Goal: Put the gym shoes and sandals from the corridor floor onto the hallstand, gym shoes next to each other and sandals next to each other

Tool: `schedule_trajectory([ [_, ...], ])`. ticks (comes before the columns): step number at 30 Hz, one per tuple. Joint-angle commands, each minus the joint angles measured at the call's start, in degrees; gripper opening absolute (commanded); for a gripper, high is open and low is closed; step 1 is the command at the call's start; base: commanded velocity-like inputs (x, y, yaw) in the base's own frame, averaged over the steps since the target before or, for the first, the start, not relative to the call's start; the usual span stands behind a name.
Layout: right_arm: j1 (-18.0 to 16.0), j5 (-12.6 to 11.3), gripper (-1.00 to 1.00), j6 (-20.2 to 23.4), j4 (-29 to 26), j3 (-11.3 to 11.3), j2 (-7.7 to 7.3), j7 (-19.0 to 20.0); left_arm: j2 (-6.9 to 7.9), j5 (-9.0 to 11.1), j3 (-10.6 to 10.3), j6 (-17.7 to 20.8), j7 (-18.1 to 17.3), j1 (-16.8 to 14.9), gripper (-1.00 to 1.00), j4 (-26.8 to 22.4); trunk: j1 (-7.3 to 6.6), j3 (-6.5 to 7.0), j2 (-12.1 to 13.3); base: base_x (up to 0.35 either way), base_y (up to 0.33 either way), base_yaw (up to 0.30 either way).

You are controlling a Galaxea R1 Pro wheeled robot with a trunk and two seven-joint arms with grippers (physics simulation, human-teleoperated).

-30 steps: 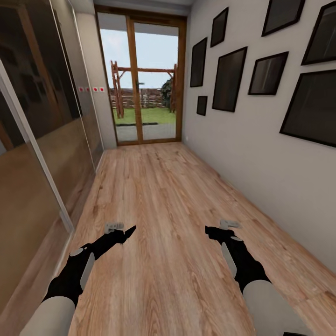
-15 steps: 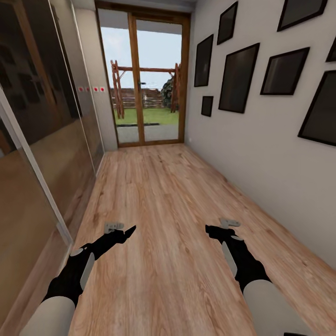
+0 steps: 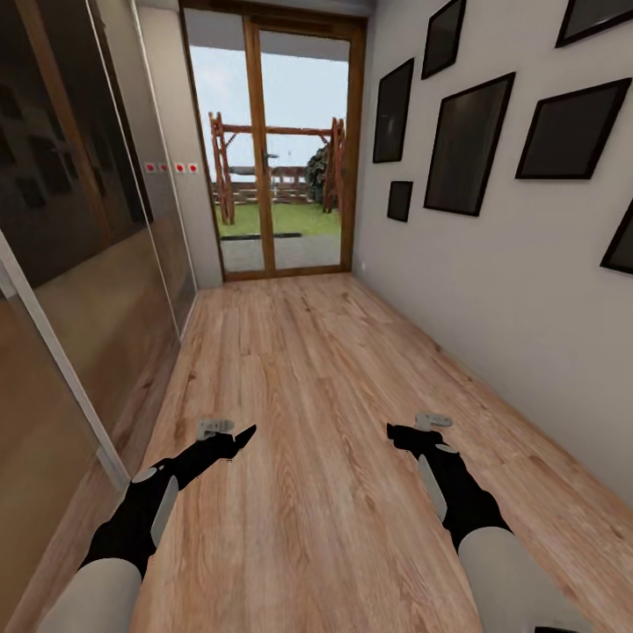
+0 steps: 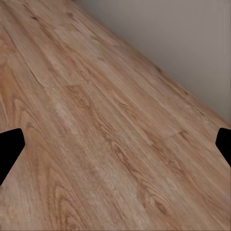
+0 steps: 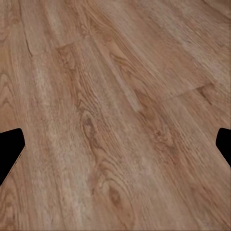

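Note:
The corridor floor (image 3: 308, 387) of light wood planks stretches ahead of me. The gym shoes, the sandals and the hallstand are out of view. My left gripper (image 3: 236, 437) hangs low over the planks at the left, and my right gripper (image 3: 411, 432) hangs level with it at the right. In the left wrist view the black fingertips (image 4: 9, 147) stand far apart over bare planks beside a pale wall (image 4: 173, 38). The right wrist view has the same wide spread of fingertips (image 5: 9, 147) over bare planks. Both grippers are open and hold nothing.
Dark glossy sliding wardrobe doors (image 3: 79, 229) line the left side. A white wall with several black-framed pictures (image 3: 466, 145) runs along the right. A glazed wooden door (image 3: 281, 158) to a garden closes the far end.
The whole picture has shifted: the framed pictures have slid right and the door looks a little nearer, so the camera has moved. Both arms keep the same pose.

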Motion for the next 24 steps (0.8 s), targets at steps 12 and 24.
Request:
schedule_trajectory([
  [12, -0.01, -0.07, 1.0, 0.32, -0.12, -0.14, -0.03, -0.1, -0.07, -0.2, 0.29, 0.48, -0.44, -0.05, 1.0, -0.08, 0.02, -0.06, -0.02, 0.331, 0.128, 0.0],
  [24, -0.01, -0.33, 1.0, 0.33, -0.12, -0.22, -0.04, -0.09, -0.07, -0.2, 0.29, 0.48, -0.44, -0.04, 1.0, -0.08, 0.02, -0.06, -0.02, 0.34, 0.09, -0.149],
])
